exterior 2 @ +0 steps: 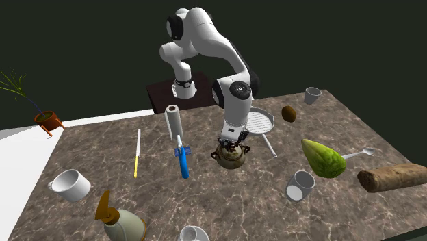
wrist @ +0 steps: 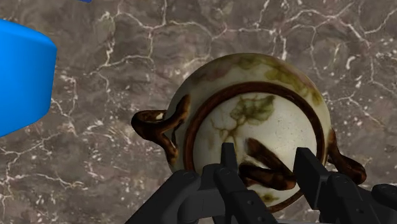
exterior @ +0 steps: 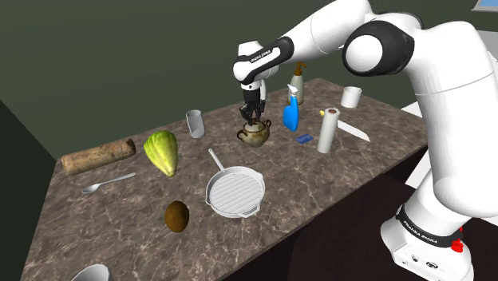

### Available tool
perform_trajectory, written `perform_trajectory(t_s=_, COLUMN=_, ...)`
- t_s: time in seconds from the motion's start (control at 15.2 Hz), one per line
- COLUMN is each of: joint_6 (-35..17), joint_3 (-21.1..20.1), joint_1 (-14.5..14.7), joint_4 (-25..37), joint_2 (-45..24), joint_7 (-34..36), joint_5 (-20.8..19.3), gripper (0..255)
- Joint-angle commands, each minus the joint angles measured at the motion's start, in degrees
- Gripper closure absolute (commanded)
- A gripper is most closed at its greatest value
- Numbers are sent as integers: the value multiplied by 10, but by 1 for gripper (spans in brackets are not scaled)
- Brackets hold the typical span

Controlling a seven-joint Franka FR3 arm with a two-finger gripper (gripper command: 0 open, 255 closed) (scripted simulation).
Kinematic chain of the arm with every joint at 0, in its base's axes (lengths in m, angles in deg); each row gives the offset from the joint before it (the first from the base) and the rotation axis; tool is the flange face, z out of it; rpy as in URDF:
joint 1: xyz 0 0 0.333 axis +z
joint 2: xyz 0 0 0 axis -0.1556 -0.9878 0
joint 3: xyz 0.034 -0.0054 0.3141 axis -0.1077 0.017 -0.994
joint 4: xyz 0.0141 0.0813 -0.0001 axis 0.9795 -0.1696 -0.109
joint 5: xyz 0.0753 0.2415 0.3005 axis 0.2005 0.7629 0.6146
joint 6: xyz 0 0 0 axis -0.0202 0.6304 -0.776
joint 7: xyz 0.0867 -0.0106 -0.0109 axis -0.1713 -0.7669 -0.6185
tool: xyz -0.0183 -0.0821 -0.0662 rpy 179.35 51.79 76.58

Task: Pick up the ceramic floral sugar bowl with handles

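Observation:
The sugar bowl (exterior: 254, 134) (exterior 2: 231, 157) is a round cream pot with green floral marks, brown loop handles and a brown-rimmed lid (wrist: 254, 108). It stands upright on the brown marble table (exterior: 120, 231). My black gripper (exterior: 254, 114) (exterior 2: 231, 140) (wrist: 270, 162) hangs straight down over it. The two fingers (wrist: 229, 159) sit on either side of the brown knob on the lid and clasp it. The bowl's base still touches the tabletop.
A blue spray bottle (exterior: 291, 116) (exterior 2: 183, 161) (wrist: 19, 76) stands close beside the bowl. A white paper roll (exterior: 327, 130), a grill pan (exterior: 235, 191), a glass (exterior: 195, 124) and a green squash (exterior: 161, 152) ring the spot.

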Motion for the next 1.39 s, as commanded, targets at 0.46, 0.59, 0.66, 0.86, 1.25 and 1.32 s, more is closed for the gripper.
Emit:
perform_trajectory(t_s=0.46, joint_6=19, joint_3=0, joint_1=0, joint_4=9, joint_2=9, joint_7=1, joint_5=-1, gripper=255)
perform_trajectory(t_s=0.59, joint_6=31, joint_3=1, joint_1=0, joint_4=16, joint_2=14, joint_7=2, joint_5=-1, gripper=255)
perform_trajectory(t_s=0.66, joint_6=37, joint_3=1, joint_1=0, joint_4=19, joint_2=17, joint_7=2, joint_5=-1, gripper=255)
perform_trajectory(t_s=0.86, joint_6=56, joint_3=1, joint_1=0, joint_4=30, joint_2=25, joint_7=3, joint_5=-2, gripper=255)
perform_trajectory(t_s=1.25, joint_6=95, joint_3=1, joint_1=0, joint_4=57, joint_2=37, joint_7=5, joint_5=-3, gripper=255)
perform_trajectory(t_s=1.32, joint_6=96, joint_3=1, joint_1=-1, joint_4=58, joint_2=37, joint_7=5, joint_5=-3, gripper=255)
